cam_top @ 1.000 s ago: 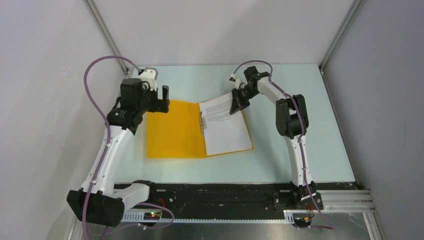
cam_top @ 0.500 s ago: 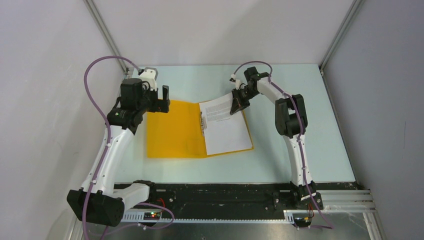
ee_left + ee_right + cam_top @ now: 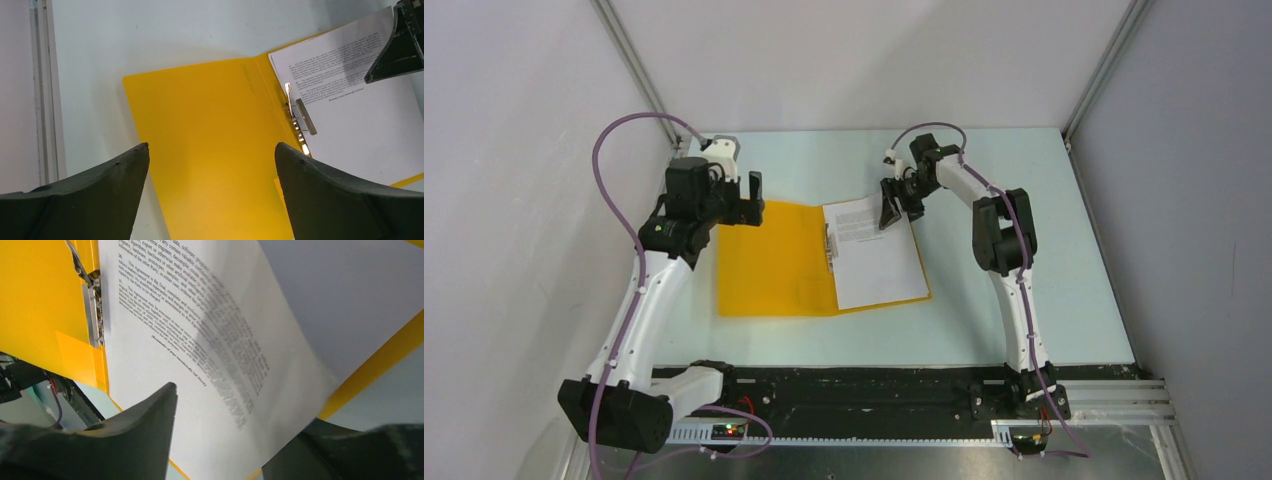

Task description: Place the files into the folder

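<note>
1. The table (image 3: pixel 1024 200) holds everything.
2. The folder (image 3: pixel 774 260) lies open at its middle.
3. The paper (image 3: pixel 879 265) rests on the folder's right cover.
4. The left gripper (image 3: pixel 211 150), spread wide, hovers over the left cover.
5. The right gripper (image 3: pixel 889 215), jaws apart, sits at the paper's far corner.

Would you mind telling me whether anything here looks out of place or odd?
Only the files: they lie on the right cover of the folder, but their far corner bows up by the right tool instead of lying flat. Nothing looks damaged.
</note>
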Controlling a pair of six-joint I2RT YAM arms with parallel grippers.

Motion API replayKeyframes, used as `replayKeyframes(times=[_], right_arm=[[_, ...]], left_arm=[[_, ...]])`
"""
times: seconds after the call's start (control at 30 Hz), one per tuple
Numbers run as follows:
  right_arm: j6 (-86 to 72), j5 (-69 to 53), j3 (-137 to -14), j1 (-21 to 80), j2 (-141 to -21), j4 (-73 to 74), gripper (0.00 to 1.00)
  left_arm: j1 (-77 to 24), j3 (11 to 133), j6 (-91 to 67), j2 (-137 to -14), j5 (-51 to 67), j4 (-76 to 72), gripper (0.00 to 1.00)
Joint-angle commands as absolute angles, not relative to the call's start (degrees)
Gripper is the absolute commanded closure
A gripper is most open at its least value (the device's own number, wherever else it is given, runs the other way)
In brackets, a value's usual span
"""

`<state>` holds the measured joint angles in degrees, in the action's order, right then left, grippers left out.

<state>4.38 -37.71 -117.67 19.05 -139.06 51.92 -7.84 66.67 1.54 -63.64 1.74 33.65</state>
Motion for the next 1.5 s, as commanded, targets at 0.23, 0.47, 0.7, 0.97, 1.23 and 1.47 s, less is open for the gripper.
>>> replayKeyframes(times=[0.23, 0.47, 0.7, 0.97, 1.23, 1.47], right_arm=[[3.84, -29.52, -118.02, 18.67, -130.57, 52.39, 0.03], [4.78, -23.72, -116.42, 17.69, -125.43, 52.38, 0.01], [8.66, -25.09, -114.19, 16.43, -119.09, 52.55, 0.04], [6.25, -36.02, -109.45, 19.13, -121.4, 52.53, 0.94], [5.08, -42.2, -108.7, 20.63, -127.91, 52.58, 1.0], [4.82, -44.4, -111.36, 20.92, -134.3, 52.67, 1.0]], left_arm=[[-7.36, 65.11, -0.35, -62.42, 3.25, 32.83, 0.0], [-7.45, 63.59, -4.83, -61.66, 4.55, 32.67, 0.0], [-8.34, 60.65, -9.14, -63.74, 7.72, 30.73, 0.0], [-11.75, 56.96, -12.31, -71.88, 16.71, 20.81, 0.04], [-14.38, 61.9, -12.97, -86.61, 20.42, 13.32, 0.04], [-14.33, 66.06, -12.48, -99.65, 30.26, 3.22, 0.06]])
